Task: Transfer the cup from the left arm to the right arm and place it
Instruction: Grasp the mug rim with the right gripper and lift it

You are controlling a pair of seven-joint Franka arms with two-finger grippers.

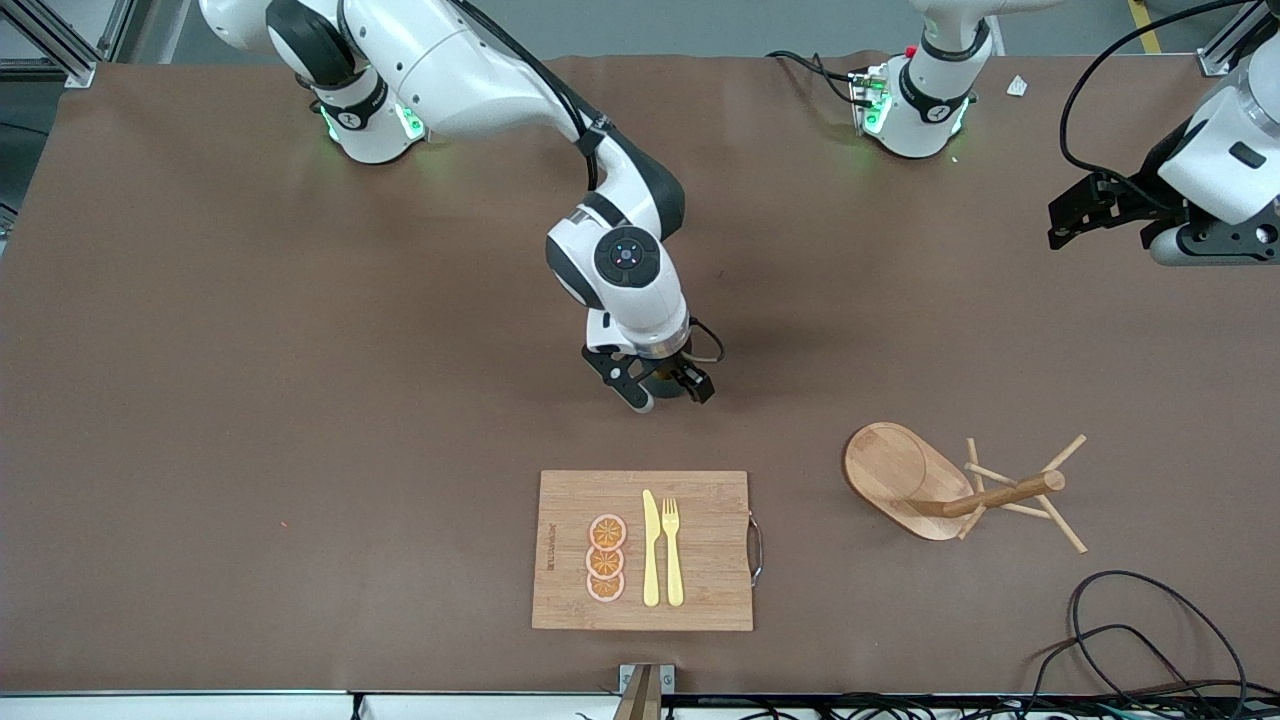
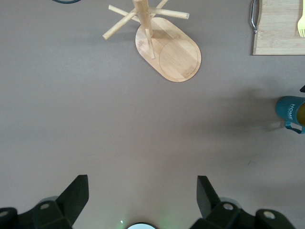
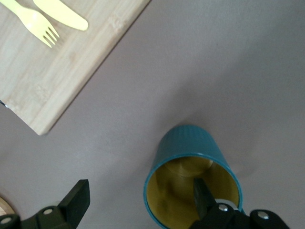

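Right gripper (image 1: 668, 392): low over the table's middle, just farther from the front camera than the cutting board. Fingers spread wide; one finger (image 3: 202, 193) sits inside the cup's mouth, the other (image 3: 76, 200) stands clear outside the wall. Nothing is clamped.
Cup (image 3: 190, 176): teal outside, mustard inside, standing upright on the table under the right gripper. In the front view it is almost wholly hidden by that gripper. The left wrist view shows it at the picture's edge (image 2: 291, 112), with white lettering on its side.
Left gripper (image 1: 1085, 210): raised over the left arm's end of the table, well apart from the cup. Fingers (image 2: 76, 193) spread wide, holding nothing. This arm waits.
Cutting board (image 1: 642, 550): wooden, with a metal handle on the edge toward the left arm's end; nearer the front camera than the cup.
On the board: three orange slices (image 1: 606, 558) in a row, a yellow knife (image 1: 651, 548) beside them, a yellow fork (image 1: 672, 550) beside the knife.
Peg rack (image 1: 950, 488): wooden, oval base, upright on the table toward the left arm's end, well apart from the cup.
Cables (image 1: 1140, 640): black loops on the table at the near corner by the left arm's end.
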